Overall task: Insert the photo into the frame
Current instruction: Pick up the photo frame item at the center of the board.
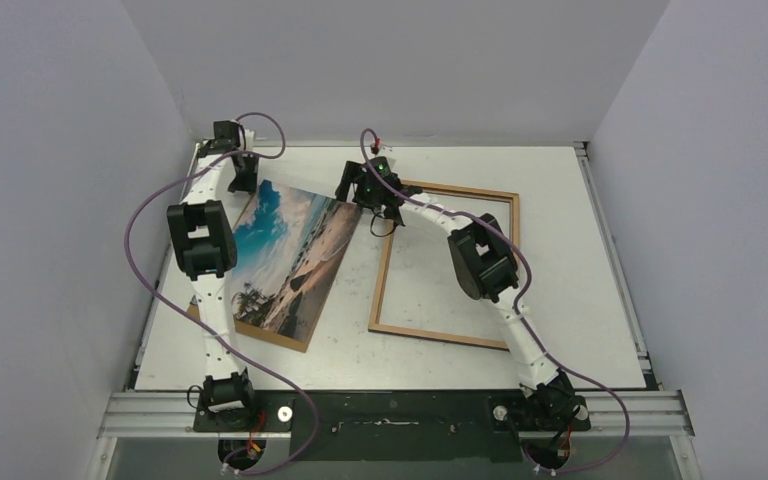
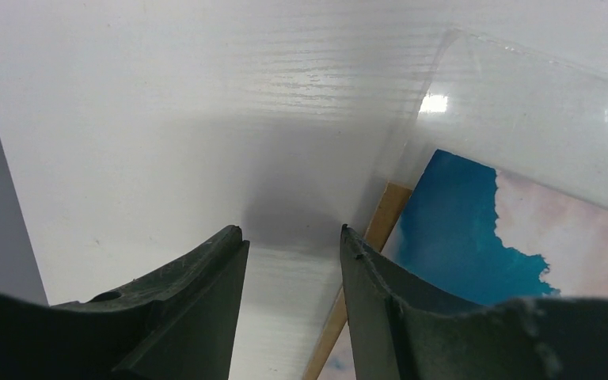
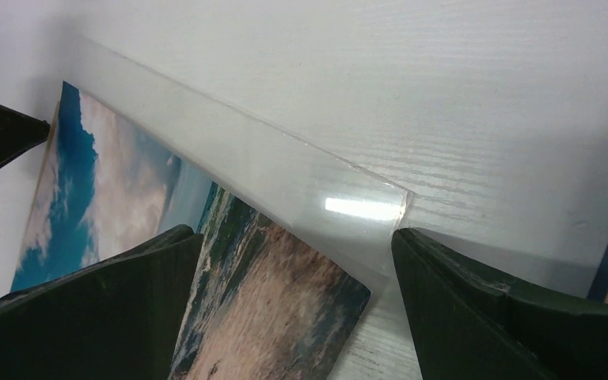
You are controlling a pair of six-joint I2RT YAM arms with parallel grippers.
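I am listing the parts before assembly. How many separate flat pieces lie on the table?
4: the empty frame at right; the photo at left; a brown board under the photo; a clear sheet over the photo's far edge. More could hide beneath.

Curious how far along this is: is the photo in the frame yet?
Out. The photo lies left of the frame, apart; only bare table shows inside it.

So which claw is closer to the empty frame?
Right. The right gripper hovers by the frame's far-left corner; the left gripper sits across the photo, at its far-left corner.
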